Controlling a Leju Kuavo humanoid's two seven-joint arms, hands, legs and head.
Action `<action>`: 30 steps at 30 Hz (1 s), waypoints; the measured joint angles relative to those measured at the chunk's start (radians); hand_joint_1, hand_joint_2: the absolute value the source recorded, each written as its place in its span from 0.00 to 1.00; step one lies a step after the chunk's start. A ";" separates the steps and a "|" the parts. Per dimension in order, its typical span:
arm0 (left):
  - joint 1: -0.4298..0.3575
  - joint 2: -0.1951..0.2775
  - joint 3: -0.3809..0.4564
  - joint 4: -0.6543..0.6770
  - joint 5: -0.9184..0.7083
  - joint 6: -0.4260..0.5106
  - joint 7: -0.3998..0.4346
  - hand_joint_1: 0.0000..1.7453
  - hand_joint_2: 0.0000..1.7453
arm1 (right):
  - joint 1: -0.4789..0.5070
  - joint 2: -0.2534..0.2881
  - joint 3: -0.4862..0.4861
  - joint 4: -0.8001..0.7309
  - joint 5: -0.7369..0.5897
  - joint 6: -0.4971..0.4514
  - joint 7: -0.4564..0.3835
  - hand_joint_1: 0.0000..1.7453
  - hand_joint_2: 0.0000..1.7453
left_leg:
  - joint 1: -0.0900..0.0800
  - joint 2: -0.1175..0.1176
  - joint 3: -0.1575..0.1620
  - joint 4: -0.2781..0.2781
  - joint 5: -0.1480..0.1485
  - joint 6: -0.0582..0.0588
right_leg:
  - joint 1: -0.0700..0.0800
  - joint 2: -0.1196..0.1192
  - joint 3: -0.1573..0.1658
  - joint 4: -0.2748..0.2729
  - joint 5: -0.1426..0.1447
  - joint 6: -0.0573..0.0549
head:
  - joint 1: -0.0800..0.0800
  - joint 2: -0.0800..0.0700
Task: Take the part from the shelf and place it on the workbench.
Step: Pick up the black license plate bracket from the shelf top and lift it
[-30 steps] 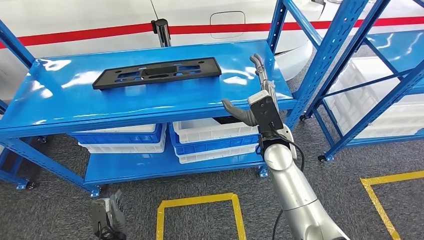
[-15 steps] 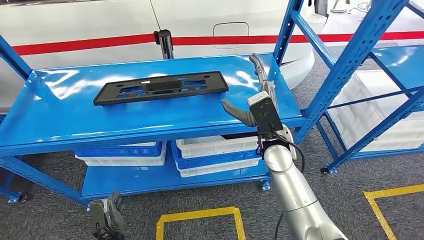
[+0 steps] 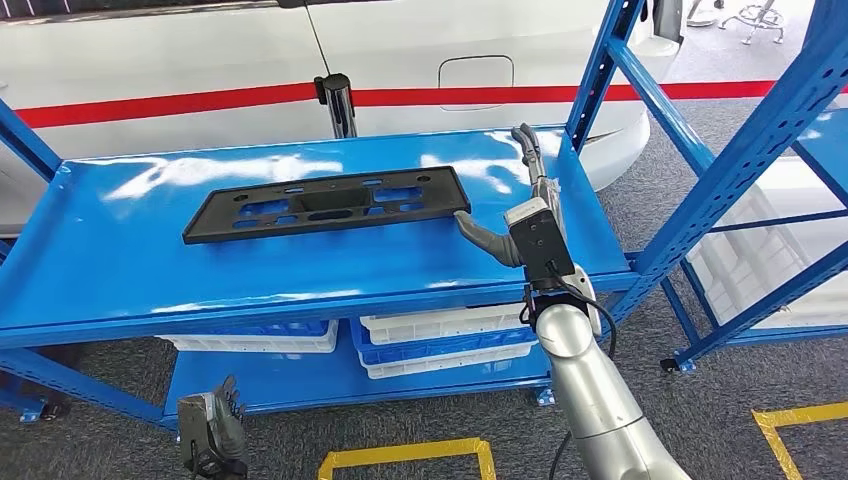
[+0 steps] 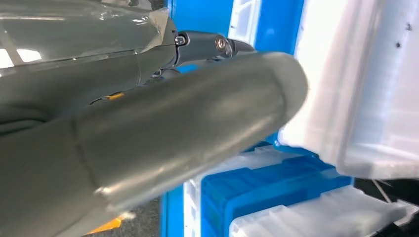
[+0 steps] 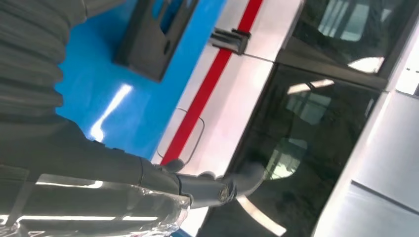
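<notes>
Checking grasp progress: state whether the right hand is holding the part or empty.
Empty. The right hand is open over the shelf, thumb near the part end, nothing between its fingers.

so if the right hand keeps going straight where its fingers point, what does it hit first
Probably nothing on the shelf top: the right hand points past the black part, beside its right end. Beyond is the white car body, though depth is unclear.

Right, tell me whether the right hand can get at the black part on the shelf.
Probably yes. The right hand is open over the shelf, beside the near end of the black part, with nothing between them.
</notes>
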 joint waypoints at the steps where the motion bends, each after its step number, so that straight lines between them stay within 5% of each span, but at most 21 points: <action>1: -0.002 0.000 0.000 -0.001 -0.002 0.002 0.000 0.00 0.00 | 0.001 0.000 -0.001 -0.006 0.000 -0.001 0.000 0.00 1.00 | 0.002 0.002 -0.029 0.045 0.014 -0.005 | -0.004 0.001 0.009 -0.002 -0.003 -0.007 | 0.000 0.000; 3: -0.003 0.001 0.000 -0.001 -0.004 0.007 0.000 0.00 0.00 | 0.005 0.000 -0.001 -0.013 0.001 -0.001 0.000 0.00 1.00 | 0.010 0.007 -0.114 0.162 0.015 -0.019 | -0.007 0.002 0.029 -0.006 -0.017 -0.020 | -0.002 0.000; 5: -0.001 0.001 0.000 -0.001 -0.005 0.013 0.000 0.00 0.00 | 0.013 0.000 -0.001 -0.015 0.001 -0.001 0.000 0.00 1.00 | 0.021 0.011 -0.194 0.243 -0.046 -0.033 | -0.007 0.004 0.048 -0.006 -0.036 -0.025 | -0.004 0.000; 7: -0.001 0.002 0.000 0.001 -0.002 0.027 0.000 0.00 0.00 | 0.022 0.000 -0.002 -0.017 0.001 -0.001 0.000 0.00 1.00 | 0.030 0.013 -0.227 0.228 -0.088 -0.041 | -0.008 0.006 0.071 -0.006 -0.055 -0.022 | -0.004 0.000; 8: -0.001 0.004 0.001 0.004 0.001 0.043 0.000 0.00 0.00 | 0.024 0.000 -0.002 -0.018 0.001 -0.001 0.000 0.00 1.00 | 0.033 0.015 -0.221 0.183 -0.071 -0.043 | -0.008 0.008 0.084 -0.006 -0.064 -0.019 | -0.004 0.000; 12: 0.001 0.018 0.022 0.050 0.030 0.176 0.027 0.00 0.00 | 0.029 0.001 -0.001 -0.025 0.002 -0.001 0.003 0.00 1.00 | 0.032 0.016 -0.157 -0.033 0.106 -0.031 | -0.002 0.014 0.118 -0.003 -0.103 -0.001 | -0.004 0.000; 17: 0.032 0.053 0.078 0.134 0.059 0.408 0.234 0.00 0.00 | 0.042 -0.005 -0.003 -0.059 0.001 -0.011 0.012 0.00 1.00 | 0.029 0.014 -0.124 -0.052 0.117 -0.002 | 0.004 0.011 0.110 0.038 -0.154 0.022 | -0.002 0.000; 21: 0.098 0.084 0.110 0.199 0.067 0.458 0.481 0.00 0.00 | 0.063 -0.021 -0.003 -0.072 -0.011 -0.025 0.021 0.00 1.00 | 0.026 0.014 -0.101 -0.055 0.091 0.015 | 0.001 0.008 -0.039 0.269 -0.225 0.019 | 0.000 0.000; 23: 0.138 0.093 0.122 0.224 0.076 0.459 0.622 0.00 0.00 | 0.072 -0.031 -0.003 -0.076 -0.020 -0.031 0.021 0.00 1.00 | 0.025 0.010 -0.088 -0.053 0.077 0.013 | 0.000 0.007 -0.062 0.252 -0.187 0.034 | 0.000 0.000; 25: 0.165 0.096 0.134 0.243 0.089 0.456 0.754 0.00 0.00 | 0.072 -0.042 -0.002 -0.080 -0.028 -0.034 0.022 0.00 1.00 | 0.024 0.006 -0.075 -0.051 0.064 0.007 | -0.003 0.006 -0.027 0.124 -0.108 0.050 | 0.000 0.000; 27: 0.178 0.097 0.143 0.256 0.094 0.450 0.833 0.00 0.00 | 0.069 -0.051 0.000 -0.082 -0.032 -0.034 0.022 0.00 1.00 | 0.021 -0.001 -0.068 -0.045 0.051 -0.003 | -0.002 0.004 0.005 0.032 -0.054 0.042 | 0.000 0.000; 30: 0.186 0.100 0.147 0.267 0.097 0.443 0.866 0.00 0.00 | 0.065 -0.057 0.002 -0.083 -0.034 -0.034 0.023 0.00 1.00 | 0.023 -0.005 -0.065 -0.040 0.042 -0.011 | 0.001 0.003 0.015 0.018 -0.041 0.022 | -0.001 0.000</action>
